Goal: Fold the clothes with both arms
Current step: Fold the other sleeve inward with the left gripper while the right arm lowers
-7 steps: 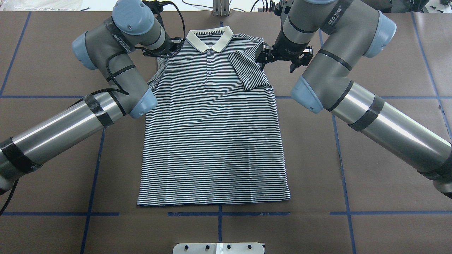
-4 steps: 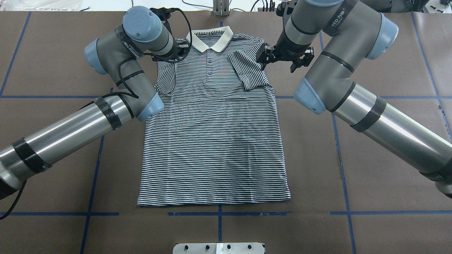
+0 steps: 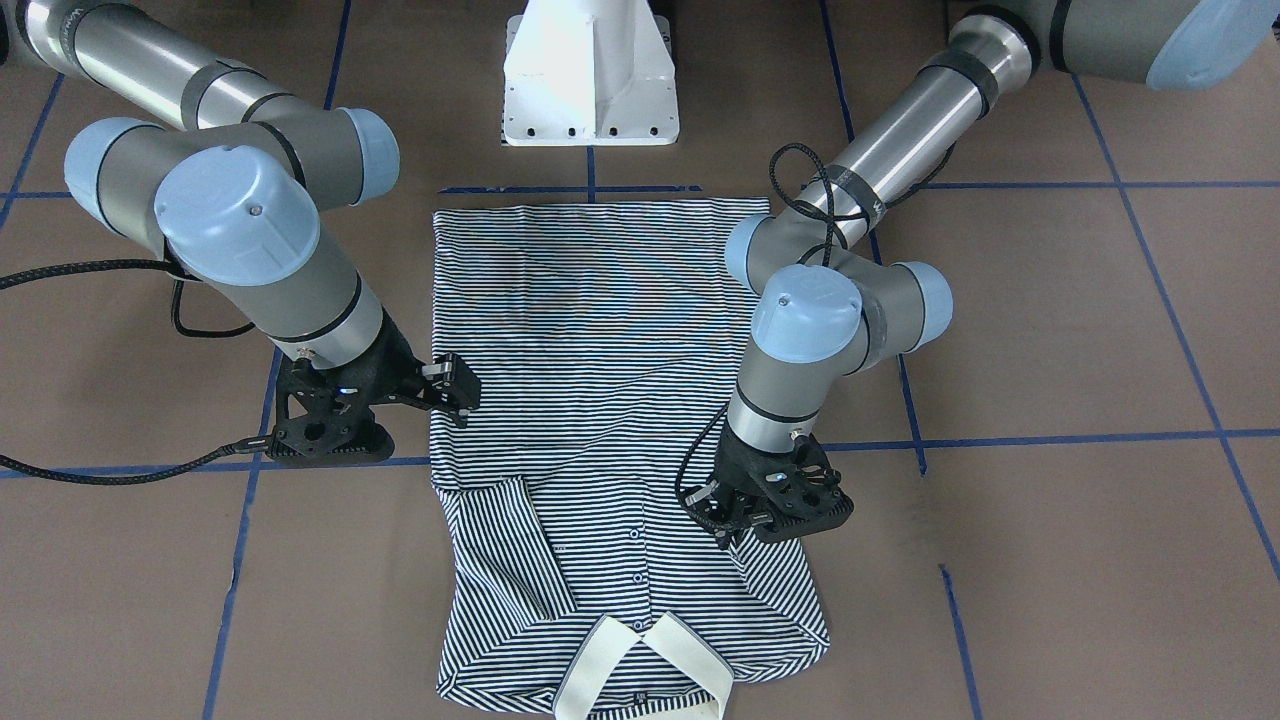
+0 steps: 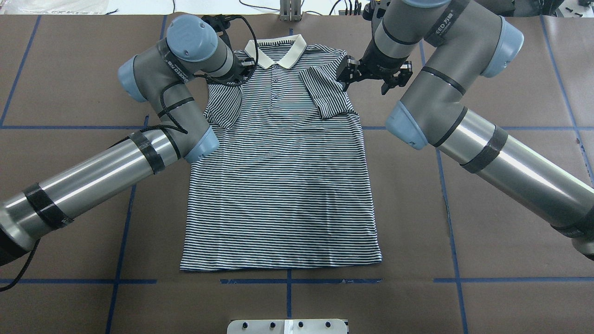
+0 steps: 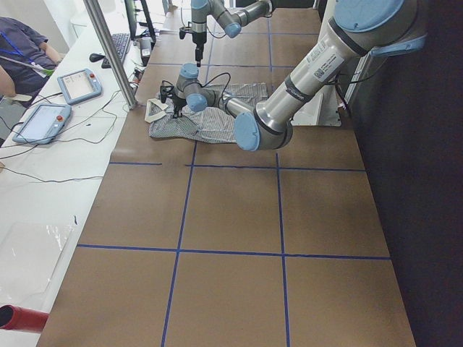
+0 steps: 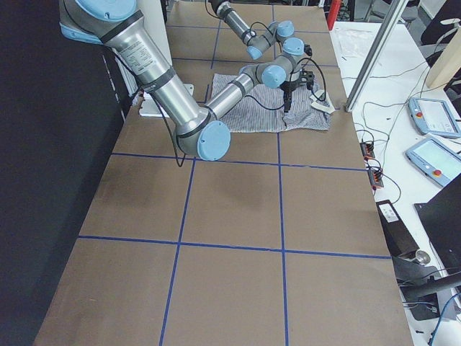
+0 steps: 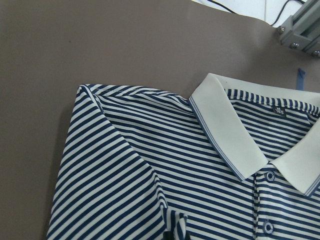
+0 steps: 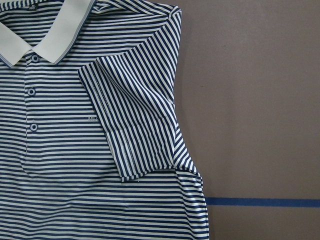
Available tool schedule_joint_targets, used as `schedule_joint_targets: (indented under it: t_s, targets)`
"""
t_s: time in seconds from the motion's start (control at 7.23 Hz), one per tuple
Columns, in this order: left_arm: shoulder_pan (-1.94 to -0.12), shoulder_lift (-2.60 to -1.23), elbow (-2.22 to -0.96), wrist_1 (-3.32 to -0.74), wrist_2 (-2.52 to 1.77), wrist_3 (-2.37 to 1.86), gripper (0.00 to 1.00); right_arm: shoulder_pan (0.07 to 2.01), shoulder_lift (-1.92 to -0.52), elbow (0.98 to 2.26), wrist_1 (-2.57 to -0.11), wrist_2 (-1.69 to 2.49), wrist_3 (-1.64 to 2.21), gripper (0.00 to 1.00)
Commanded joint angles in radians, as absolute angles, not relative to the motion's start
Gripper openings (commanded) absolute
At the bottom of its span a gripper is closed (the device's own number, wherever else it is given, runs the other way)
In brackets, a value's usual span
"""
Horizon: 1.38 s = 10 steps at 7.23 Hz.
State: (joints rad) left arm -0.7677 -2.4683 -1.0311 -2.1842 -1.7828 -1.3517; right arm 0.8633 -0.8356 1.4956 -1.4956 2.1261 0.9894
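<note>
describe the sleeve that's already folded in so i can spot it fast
Find the striped polo shirt lying flat on the brown table, and its cream collar. Beside the open right gripper, the folded sleeve lies flat across the chest, hem towards the buttons. The other sleeve has just been folded in too, with the left gripper starting to let go.

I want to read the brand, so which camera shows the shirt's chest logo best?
The right wrist-mounted view: the chest logo sits small beside the folded sleeve. Overhead and front-facing views give at most a speck; the side views are too far, and the left wrist view misses it.
</note>
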Motion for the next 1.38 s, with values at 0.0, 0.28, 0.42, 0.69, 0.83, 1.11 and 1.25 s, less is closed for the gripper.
schedule_joint_targets:
  t_s: [0.0,0.28,0.42,0.69,0.83,1.11,1.25]
  targets:
    - [-0.767,-2.483,-1.037,-2.203,-1.786,-1.344,1.0,0.862,-0.834,1.496,-1.496,2.126,0.989,1.0]
    - [-0.769,-2.484,-1.066,-2.191,-1.86,-1.319,1.0,0.861,-0.845,1.502,-1.496,2.126,1.003,1.0]
    - [-0.769,-2.421,-1.165,-2.163,-1.874,-1.303,1.0,0.851,-0.848,1.515,-1.491,2.109,1.044,1.0]
    - [-0.767,-2.269,-1.442,-1.997,-1.878,-1.231,1.0,0.783,-0.941,1.636,-1.491,2.046,1.116,1.0]
    - [-0.767,-2.206,-1.588,-1.911,-1.878,-1.23,1.0,0.749,-1.024,1.734,-1.491,2.045,1.171,1.0]
    - [-0.765,-2.164,-1.712,-1.791,-1.928,-1.214,1.0,0.61,-1.091,1.866,-1.491,1.923,1.294,1.0]
    - [-0.765,-2.161,-1.709,-1.789,-1.928,-1.213,1.0,0.532,-1.08,1.868,-1.491,1.851,1.366,1.0]
